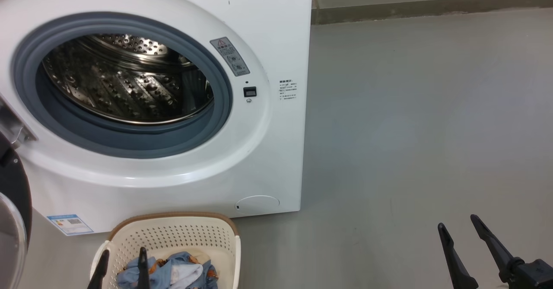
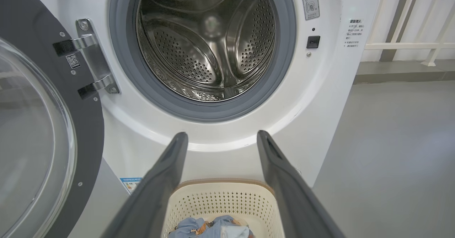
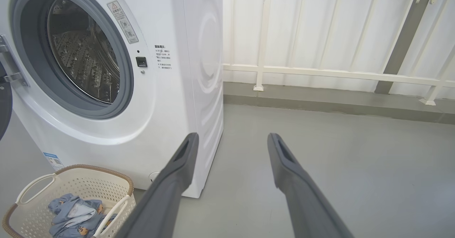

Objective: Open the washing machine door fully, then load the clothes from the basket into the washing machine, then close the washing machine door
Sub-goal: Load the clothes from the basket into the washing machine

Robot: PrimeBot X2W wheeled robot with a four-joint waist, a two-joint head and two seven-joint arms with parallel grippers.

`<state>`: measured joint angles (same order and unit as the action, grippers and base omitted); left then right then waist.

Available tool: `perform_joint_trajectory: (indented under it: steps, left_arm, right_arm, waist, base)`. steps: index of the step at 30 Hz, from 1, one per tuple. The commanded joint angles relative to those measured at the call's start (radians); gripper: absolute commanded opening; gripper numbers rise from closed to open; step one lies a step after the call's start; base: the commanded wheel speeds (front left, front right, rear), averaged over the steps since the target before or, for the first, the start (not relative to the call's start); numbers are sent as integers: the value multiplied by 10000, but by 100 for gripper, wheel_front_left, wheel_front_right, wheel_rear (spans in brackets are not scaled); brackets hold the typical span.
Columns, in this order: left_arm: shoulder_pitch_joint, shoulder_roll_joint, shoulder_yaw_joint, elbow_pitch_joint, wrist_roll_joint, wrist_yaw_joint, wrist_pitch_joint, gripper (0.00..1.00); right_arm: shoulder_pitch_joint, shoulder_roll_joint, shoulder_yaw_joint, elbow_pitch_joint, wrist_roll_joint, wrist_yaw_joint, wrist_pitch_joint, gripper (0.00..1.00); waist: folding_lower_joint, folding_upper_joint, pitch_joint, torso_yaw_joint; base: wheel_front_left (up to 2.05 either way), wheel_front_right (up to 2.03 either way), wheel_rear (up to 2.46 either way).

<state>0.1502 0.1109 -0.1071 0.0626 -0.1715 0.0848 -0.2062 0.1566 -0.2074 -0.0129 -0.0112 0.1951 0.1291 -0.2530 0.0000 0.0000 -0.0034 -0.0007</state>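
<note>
Counting one washing machine [image 1: 276, 150], one washing machine door [image 2: 35, 135], one basket [image 1: 173, 217], one bundle of clothes [image 1: 173, 274], and two claws: the left claw [image 1: 123, 254] and the right claw [image 1: 458, 222].

Warning triangle [image 1: 221, 42] on washing machine [image 1: 276, 159]

floor [image 1: 410, 129]: smooth grey | wall [image 3: 312, 28]: white, ribbed | rail [image 3: 320, 72]: white, along wall | kerb [image 3: 320, 107]: grey
</note>
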Motion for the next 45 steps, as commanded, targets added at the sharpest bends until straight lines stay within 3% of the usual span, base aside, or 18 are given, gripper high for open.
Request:
perform_joint_trajectory:
  steps: [1, 9, 17, 23, 32, 45]
  left_arm:
    - [-529, 134, 277, -112, -72, 17, 36, 100]
    - [-1695, 108, -26, 1263, -443, -470, 711, 100]
    - [-4410, -18, -239, 4773, -988, -1302, 1122, 100]
    - [-6419, -29, -58, 7397, -1504, -1662, 1290, 100]
    - [-8469, 278, 176, 10016, -2061, -1879, 2245, 100]
    - [-9478, 863, 500, 11511, -2585, -1933, 2401, 100]
  right_arm:
    - [-352, -236, 206, -278, 144, 16, -88, 100]
    - [-606, -405, 139, -533, 300, 16, -88, 100]
    - [-1445, -624, 70, -900, 535, 16, -88, 100]
    - [-2186, -651, 58, -1091, 736, 16, -88, 100]
    - [-2967, -501, 50, -1363, 927, 16, -88, 100]
    - [-3656, -476, 92, -1639, 1021, 16, -88, 100]
  waist:
    - [0, 0, 39, -23]
    - [0, 0, 1090, -39]
    - [0, 0, 2980, -215]
    - [0, 0, 4276, -523]
    - [0, 0, 5738, -905]
    - [0, 0, 7121, -1330]
  base:
    - [0, 0, 0]
    - [0, 0, 0]
    - [0, 0, 0]
    - [0, 0, 0]
    - [0, 0, 0]
    - [0, 0, 0]
